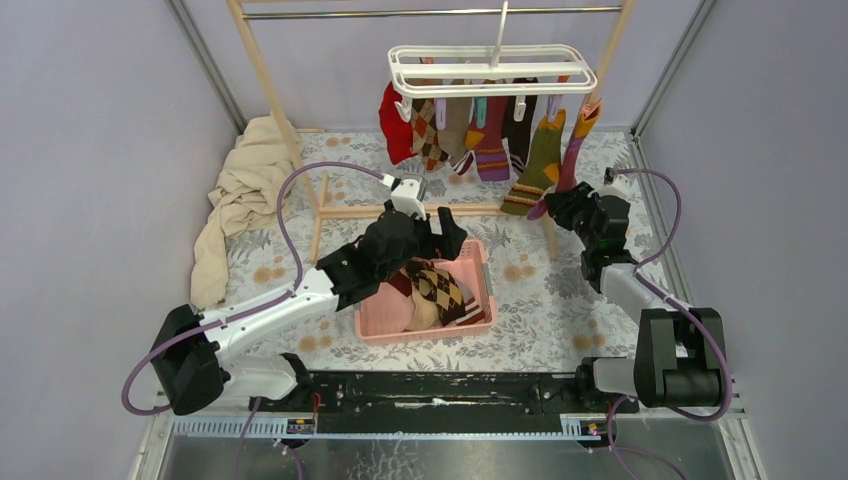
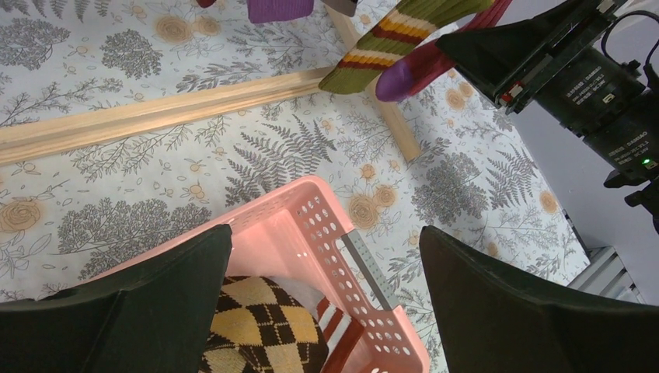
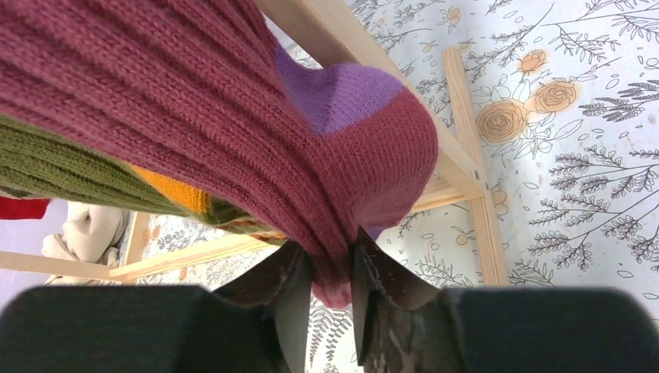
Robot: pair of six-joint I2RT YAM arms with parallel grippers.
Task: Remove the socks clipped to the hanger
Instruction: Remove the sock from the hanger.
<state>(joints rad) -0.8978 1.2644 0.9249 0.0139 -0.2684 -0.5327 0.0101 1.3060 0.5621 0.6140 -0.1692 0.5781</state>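
At right gripper: ribbed maroon sock, purple toe, pinched near tip.

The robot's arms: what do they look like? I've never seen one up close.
The left arm and right arm are white segments joined by chunky black housings. A purple cable loops along each. The left gripper and right gripper each have two broad, wedge-shaped black fingers. A black block on the right wrist carries white lettering and a green light.
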